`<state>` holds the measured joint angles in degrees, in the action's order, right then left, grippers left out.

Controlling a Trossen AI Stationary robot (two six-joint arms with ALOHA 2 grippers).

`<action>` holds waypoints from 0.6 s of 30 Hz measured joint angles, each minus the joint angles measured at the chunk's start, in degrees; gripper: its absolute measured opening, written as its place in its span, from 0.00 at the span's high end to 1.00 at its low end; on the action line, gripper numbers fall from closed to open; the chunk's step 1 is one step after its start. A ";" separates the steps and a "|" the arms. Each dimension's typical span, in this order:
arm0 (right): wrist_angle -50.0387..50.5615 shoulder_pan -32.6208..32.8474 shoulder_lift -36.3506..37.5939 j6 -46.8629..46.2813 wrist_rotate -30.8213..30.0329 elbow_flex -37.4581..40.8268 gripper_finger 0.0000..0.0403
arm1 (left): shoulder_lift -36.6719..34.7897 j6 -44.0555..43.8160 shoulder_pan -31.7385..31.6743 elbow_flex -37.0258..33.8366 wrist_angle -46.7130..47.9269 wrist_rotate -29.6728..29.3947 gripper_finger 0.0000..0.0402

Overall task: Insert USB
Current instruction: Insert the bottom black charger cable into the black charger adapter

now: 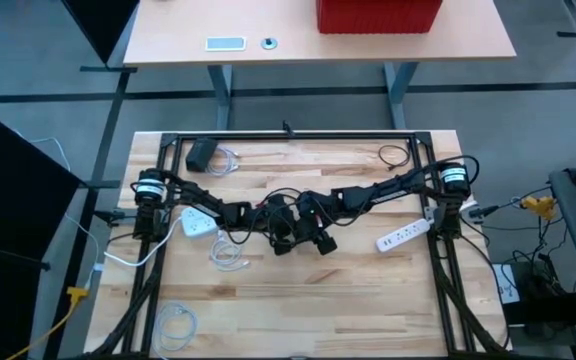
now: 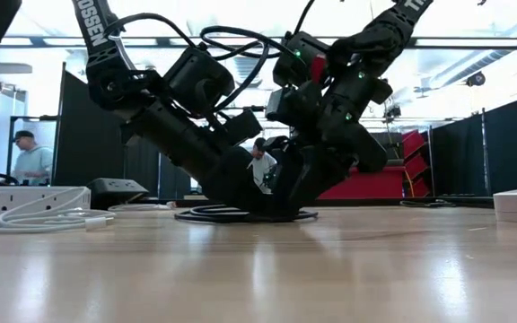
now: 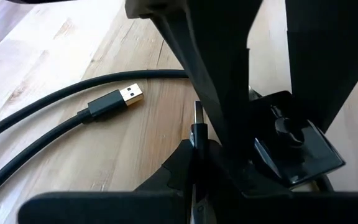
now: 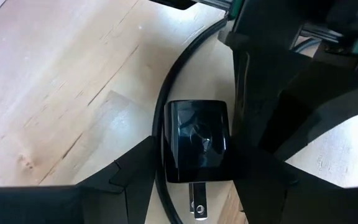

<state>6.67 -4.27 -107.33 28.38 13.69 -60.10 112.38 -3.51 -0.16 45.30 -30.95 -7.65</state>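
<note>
Wooden table [image 1: 368, 290] — right fingers [image 4: 135, 168] clamp black charger [image 4: 196, 140]

Beyond my two pincers, a second desk [image 1: 318, 45] is standing past the far edge of my wooden table [image 1: 298, 300], carrying a red bin [image 1: 378, 15]. Grey floor [image 1: 48, 60] is spreading around both. Level across the room behind my pincers, black curtain panels [image 2: 501, 148] are hanging along the side, ceiling lights [image 2: 240, 18] are glaring overhead, and a person in a cap [image 2: 30, 157] is standing far off.
</note>
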 joint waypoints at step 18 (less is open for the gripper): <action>2.44 1.44 3.88 -2.75 -2.48 0.01 0.64 | -5.07 0.20 0.16 -0.04 11.19 -0.13 0.94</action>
<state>9.11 -2.84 -103.45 25.62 11.22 -60.09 107.30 -3.31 -0.01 45.25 -19.76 -7.78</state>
